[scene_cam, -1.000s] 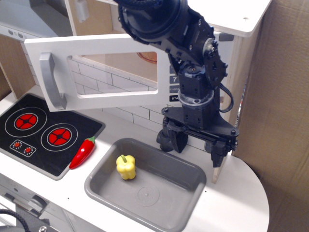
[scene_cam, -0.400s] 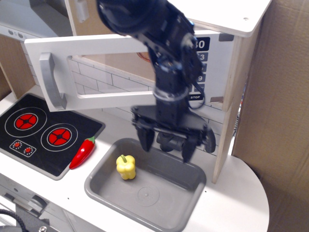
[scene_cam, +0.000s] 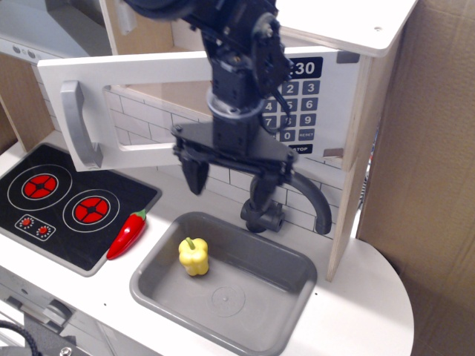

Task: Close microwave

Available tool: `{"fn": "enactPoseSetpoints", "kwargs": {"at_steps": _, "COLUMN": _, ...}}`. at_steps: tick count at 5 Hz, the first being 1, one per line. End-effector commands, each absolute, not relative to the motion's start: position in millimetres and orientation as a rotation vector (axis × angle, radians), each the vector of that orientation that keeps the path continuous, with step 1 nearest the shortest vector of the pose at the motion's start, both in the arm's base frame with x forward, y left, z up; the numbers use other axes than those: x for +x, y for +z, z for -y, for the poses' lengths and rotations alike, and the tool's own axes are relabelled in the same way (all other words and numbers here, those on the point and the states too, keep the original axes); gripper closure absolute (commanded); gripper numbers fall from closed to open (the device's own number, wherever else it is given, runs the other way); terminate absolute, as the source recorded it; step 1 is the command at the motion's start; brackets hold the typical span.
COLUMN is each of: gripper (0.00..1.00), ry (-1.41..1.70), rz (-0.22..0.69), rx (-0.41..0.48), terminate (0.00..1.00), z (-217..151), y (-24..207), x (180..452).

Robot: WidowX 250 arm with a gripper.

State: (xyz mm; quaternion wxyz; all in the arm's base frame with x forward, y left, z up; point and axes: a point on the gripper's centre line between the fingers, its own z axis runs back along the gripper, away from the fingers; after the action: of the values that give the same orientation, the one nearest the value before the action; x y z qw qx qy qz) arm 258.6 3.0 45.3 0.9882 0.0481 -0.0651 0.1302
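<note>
Since the earlier frame, we see the black gripper (scene_cam: 228,182) shifted left, jaws spread and empty, before the toy wooden microwave (scene_cam: 223,104), whose white door (scene_cam: 141,104) hangs open above the grey sink (scene_cam: 297,285).

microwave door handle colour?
Grey; the handle is a vertical bar on the white microwave door, clear in the only view.

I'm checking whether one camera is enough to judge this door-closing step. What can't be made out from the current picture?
- Microwave interior: mostly hidden by the arm and the open white door.
- Keypad: left columns covered by the arm; small button labels are too small to read.
- Gripper: open, but whether it touches the door is unclear from this angle.
- Range hood: cut off by the top-left edge.
</note>
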Motion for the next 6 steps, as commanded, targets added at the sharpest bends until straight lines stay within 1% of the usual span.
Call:
{"fn": "enactPoseSetpoints", "kwargs": {"at_steps": 1, "gripper": 0.00, "ry": 0.323, "rz": 0.251, "rx": 0.204, "terminate": 0.00, "z": -24, "y": 64, "x": 280}}
{"fn": "enactPoseSetpoints", "kwargs": {"at_steps": 2, "gripper": 0.00, "ry": 0.343, "rz": 0.275, "rx": 0.246, "terminate": 0.00, "z": -31, "y": 67, "x": 290}}
{"fn": "enactPoseSetpoints", "kwargs": {"at_steps": 4, "gripper": 0.00, "ry": 0.327, "rz": 0.355, "rx": 0.280, "terminate": 0.00, "z": -36, "y": 70, "x": 306}}
{"fn": "enactPoseSetpoints", "kwargs": {"at_steps": 6, "gripper": 0.00, "ry": 0.283, "rz": 0.406, "rx": 0.308, "terminate": 0.00, "z": -44, "y": 73, "x": 328}}
